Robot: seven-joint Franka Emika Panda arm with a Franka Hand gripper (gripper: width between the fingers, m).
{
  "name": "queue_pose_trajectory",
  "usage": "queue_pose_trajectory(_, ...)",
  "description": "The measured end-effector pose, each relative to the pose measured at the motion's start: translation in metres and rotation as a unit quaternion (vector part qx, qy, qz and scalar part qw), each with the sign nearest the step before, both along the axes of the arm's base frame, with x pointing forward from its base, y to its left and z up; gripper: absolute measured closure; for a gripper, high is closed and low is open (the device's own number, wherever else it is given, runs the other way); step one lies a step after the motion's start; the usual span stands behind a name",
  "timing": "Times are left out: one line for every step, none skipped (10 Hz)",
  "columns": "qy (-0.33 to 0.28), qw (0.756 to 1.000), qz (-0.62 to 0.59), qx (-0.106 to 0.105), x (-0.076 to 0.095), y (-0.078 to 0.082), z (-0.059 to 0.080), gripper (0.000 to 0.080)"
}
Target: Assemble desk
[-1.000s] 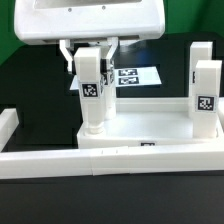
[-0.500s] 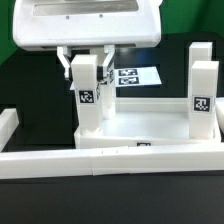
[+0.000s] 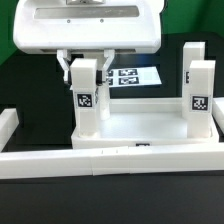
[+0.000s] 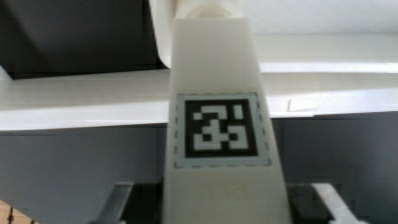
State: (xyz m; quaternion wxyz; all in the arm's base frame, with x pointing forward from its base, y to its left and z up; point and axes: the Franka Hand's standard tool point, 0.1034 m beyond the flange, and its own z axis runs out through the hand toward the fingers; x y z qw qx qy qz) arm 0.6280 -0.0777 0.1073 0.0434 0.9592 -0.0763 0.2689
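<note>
Exterior view showed us, at its left, the end of a white border rail (image 3: 8, 122) running back from the long rail (image 3: 110, 160) that ran across the front. Next we saw the gripper (image 3: 88, 72) closed on an upright white leg (image 3: 87, 100), one finger (image 3: 68, 72) on each side of its top, the tag facing the camera. That leg stood on the near-left corner of the desk top (image 3: 140, 125), which lay flat just behind the front rail. Beyond the top, the marker board (image 3: 135, 76) lay on the black table (image 3: 35, 85). At the exterior view's right, two more legs (image 3: 201, 95) stood upright at the top's right end. On the wrist view the held leg (image 4: 221, 120) filled the middle, tag toward us.
</note>
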Motion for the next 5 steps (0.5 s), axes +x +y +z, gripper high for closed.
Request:
queue_pose_trajectory(0.000, 1.000, 0.000, 0.000, 0.0000, -0.0001, 0.0000, 0.0317)
queue_pose_trajectory(0.000, 1.000, 0.000, 0.000, 0.0000, -0.0001, 0.0000, 0.0204)
queue_pose_trajectory(0.000, 1.000, 0.000, 0.000, 0.0000, -0.0001, 0.0000, 0.0166)
queue_pose_trajectory(0.000, 1.000, 0.000, 0.000, 0.0000, -0.0001, -0.0001, 0.0166)
queue_pose_trajectory(0.000, 1.000, 0.000, 0.000, 0.0000, -0.0001, -0.0001, 0.0154)
